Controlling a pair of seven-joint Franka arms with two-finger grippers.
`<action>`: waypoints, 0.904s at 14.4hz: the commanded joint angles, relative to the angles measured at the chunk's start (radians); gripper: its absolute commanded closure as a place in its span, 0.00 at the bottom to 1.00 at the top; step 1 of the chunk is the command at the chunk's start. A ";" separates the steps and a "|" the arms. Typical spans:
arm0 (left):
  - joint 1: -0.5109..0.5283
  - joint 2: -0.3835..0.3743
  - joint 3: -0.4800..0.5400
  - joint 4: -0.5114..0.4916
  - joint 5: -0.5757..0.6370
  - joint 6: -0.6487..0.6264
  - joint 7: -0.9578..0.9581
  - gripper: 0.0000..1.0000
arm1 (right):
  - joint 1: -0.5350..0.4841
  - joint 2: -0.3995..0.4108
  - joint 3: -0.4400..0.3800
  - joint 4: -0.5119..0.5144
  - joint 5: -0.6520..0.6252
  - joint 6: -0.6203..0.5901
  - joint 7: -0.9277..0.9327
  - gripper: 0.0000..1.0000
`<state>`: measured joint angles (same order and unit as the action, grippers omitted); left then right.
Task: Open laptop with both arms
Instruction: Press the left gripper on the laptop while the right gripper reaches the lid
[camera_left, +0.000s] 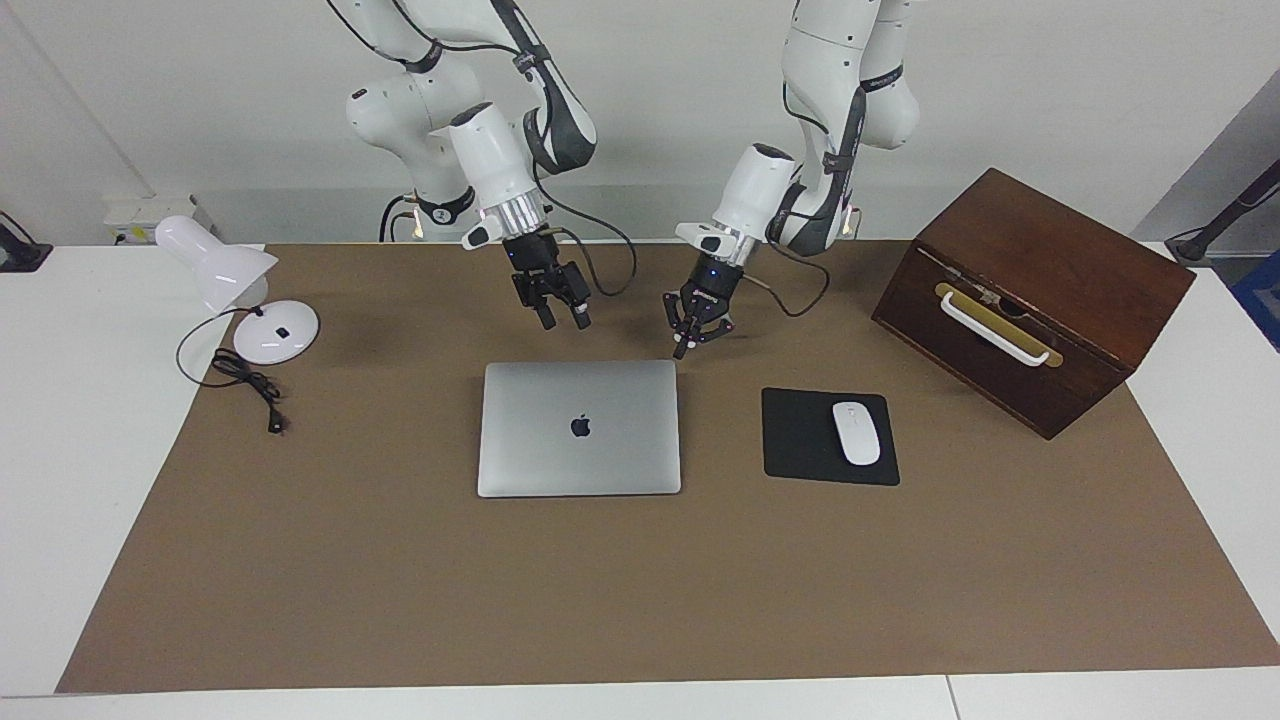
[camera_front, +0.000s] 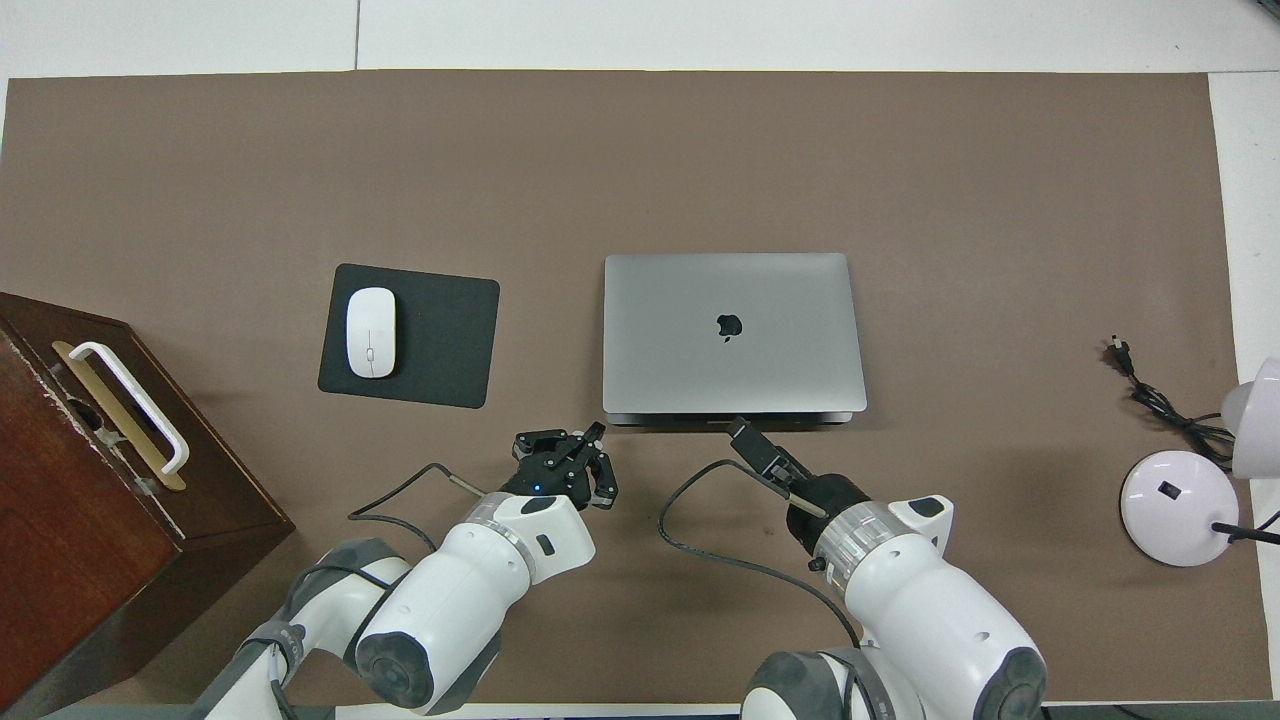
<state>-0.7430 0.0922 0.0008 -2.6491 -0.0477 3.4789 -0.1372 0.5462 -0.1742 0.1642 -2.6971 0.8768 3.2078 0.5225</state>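
The silver-grey laptop lies closed and flat on the brown mat, its dark apple logo facing up; it also shows in the overhead view. My right gripper is open and hangs above the mat by the laptop's edge nearest the robots; in the overhead view its tip is at that edge. My left gripper is open and hovers low beside the laptop's near corner toward the left arm's end, apart from it; it also shows in the overhead view. Neither gripper holds anything.
A black mouse pad with a white mouse lies beside the laptop toward the left arm's end. A brown wooden box with a white handle stands further that way. A white desk lamp and its cord are at the right arm's end.
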 joint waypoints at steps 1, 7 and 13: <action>-0.027 0.049 0.016 0.040 -0.024 0.023 0.001 1.00 | 0.006 0.030 0.004 0.022 0.025 0.026 0.002 0.00; -0.027 0.098 0.018 0.089 -0.031 0.023 0.001 1.00 | 0.004 0.041 0.004 0.040 0.025 0.023 0.001 0.00; -0.019 0.165 0.019 0.149 -0.031 0.025 0.002 1.00 | 0.003 0.070 0.004 0.051 0.025 0.023 0.001 0.00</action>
<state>-0.7432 0.2039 0.0066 -2.5412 -0.0588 3.4808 -0.1372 0.5462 -0.1286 0.1642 -2.6614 0.8768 3.2079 0.5225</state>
